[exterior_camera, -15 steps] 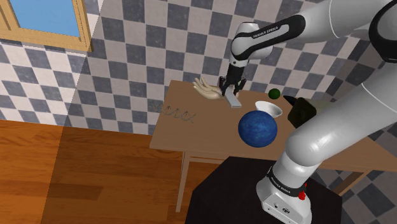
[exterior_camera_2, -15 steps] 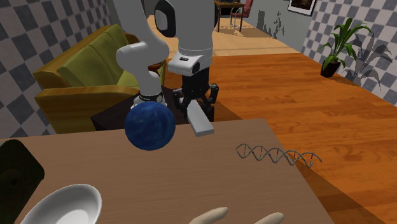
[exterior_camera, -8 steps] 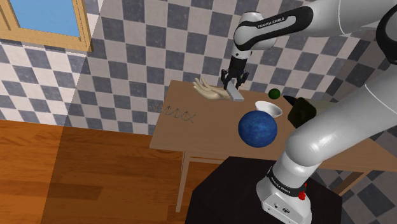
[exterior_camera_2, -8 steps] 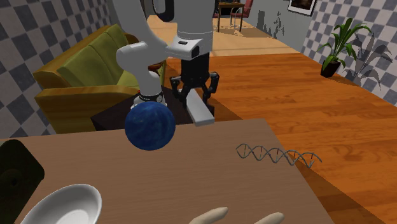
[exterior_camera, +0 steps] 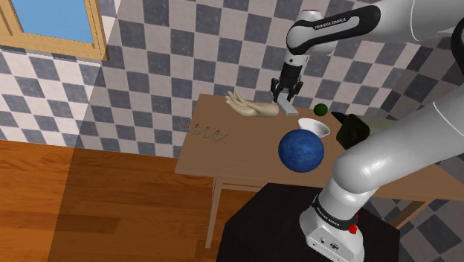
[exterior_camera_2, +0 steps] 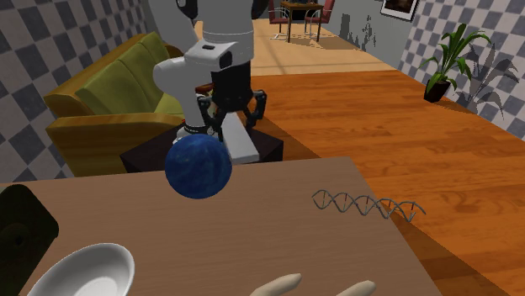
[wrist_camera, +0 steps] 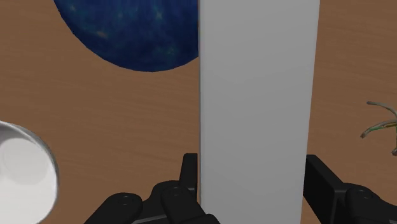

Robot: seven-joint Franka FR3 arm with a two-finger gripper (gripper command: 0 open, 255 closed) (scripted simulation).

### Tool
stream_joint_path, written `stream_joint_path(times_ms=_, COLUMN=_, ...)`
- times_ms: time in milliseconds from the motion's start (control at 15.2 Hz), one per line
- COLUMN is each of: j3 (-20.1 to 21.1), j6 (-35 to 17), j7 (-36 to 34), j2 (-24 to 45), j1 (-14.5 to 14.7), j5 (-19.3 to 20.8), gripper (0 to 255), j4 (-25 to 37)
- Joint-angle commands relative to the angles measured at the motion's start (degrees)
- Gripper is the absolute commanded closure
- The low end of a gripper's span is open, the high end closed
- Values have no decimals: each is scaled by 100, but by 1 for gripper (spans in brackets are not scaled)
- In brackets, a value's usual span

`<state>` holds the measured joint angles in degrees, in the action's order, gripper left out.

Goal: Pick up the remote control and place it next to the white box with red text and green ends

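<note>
The remote control (exterior_camera: 288, 109) is drawn as a plain grey slab. It hangs above the back of the wooden table (exterior_camera: 223, 160), and my gripper (exterior_camera: 287, 97) is shut on its upper end. In the second exterior view the gripper (exterior_camera_2: 232, 123) carries the remote (exterior_camera_2: 239, 144) above and to the right of the blue ball (exterior_camera_2: 198, 167). In the wrist view the remote (wrist_camera: 257, 95) runs straight out between the two fingers (wrist_camera: 189, 175), with the table far below.
On the table lie a white bowl (exterior_camera: 313, 127), a blue ball (exterior_camera: 302, 150), a tan hand model (exterior_camera: 250, 109), a wire helix (exterior_camera: 207, 134), a small green ball (exterior_camera: 320, 109) and a dark object (exterior_camera: 351, 131). A green sofa (exterior_camera_2: 109, 92) stands beyond the table.
My gripper has lifted the remote and carried it toward the shoulder view's right, from beside the hand model to near the white bowl; in the second exterior view it moved left.
</note>
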<state>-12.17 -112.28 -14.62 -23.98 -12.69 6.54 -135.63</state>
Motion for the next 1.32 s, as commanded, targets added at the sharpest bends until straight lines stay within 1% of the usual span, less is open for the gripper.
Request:
stream_joint_path(times_ms=0, j3=-166, j6=22, j7=232, j2=-215, j1=-133, j5=118, gripper=255, j4=-175)
stream_joint_path(times_ms=264, j3=-554, j6=71, j7=747, j2=-440, j1=-405, j5=356, gripper=255, j4=-302)
stream_joint_path(times_ms=594, j3=-1078, j6=116, j7=1423, j2=-573, j1=-728, j5=649, gripper=255, j4=-311)
stream_joint_path(times_ms=924, j3=-1637, j6=130, j7=2135, j2=-531, j1=-1004, j5=894, gripper=255, j4=-155)
stream_joint_path(times_ms=1254, j3=-2241, j6=108, j7=2886, j2=-312, j1=-1197, j5=1042, gripper=255, j4=159)
